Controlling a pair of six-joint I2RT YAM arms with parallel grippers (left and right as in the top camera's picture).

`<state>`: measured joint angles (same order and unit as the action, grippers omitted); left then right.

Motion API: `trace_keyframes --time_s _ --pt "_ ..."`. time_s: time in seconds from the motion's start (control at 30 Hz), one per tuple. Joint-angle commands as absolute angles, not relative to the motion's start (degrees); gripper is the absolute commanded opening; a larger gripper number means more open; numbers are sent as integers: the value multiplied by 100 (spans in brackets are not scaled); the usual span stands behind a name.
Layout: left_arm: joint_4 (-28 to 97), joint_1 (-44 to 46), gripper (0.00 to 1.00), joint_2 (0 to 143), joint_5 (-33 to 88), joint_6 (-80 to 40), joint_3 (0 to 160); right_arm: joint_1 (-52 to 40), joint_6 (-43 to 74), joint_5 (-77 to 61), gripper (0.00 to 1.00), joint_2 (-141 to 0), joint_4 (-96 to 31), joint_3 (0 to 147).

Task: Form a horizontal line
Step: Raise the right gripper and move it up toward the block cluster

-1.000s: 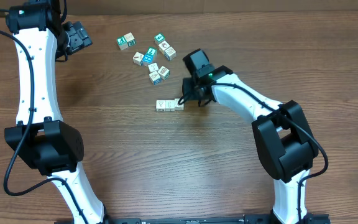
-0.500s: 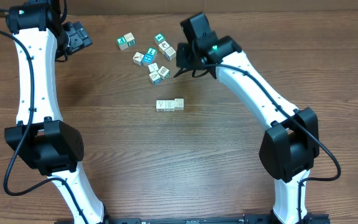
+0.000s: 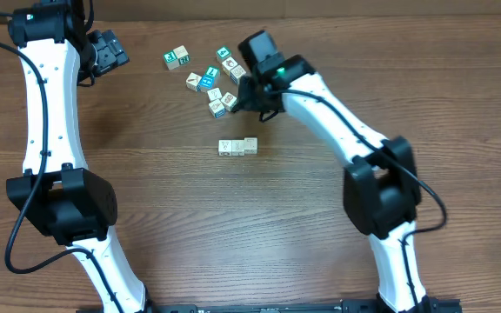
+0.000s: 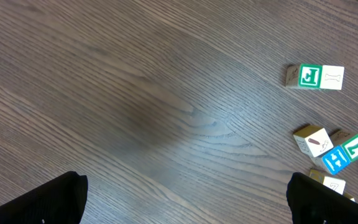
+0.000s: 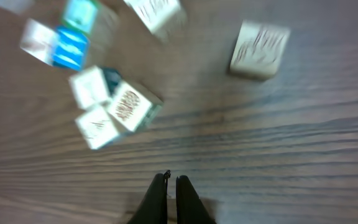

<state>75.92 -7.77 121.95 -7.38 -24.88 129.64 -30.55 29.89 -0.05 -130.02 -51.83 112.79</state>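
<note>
Cubes of the horizontal line lie touching in a short row on the desk, below the loose cubes. Right fingers are pressed together, empty, beside the loose cubes. Left fingers stand wide apart, well away.

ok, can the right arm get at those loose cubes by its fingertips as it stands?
Probably yes. The right gripper is already beside the loose cubes. Its jaws are shut, so it must open before grasping one.
</note>
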Motion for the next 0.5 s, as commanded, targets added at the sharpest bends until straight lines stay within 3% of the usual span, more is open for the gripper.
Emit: trace_keyframes --time_s 0.0,0.47 --pt "7609 -775 99 12140 -792 -2379 13043 -3111 3020 40 4 -13262 -5137 11325" --pt "7609 -786 99 12140 -792 -2379 13043 -3247 3020 38 4 -13386 -5201 11128"
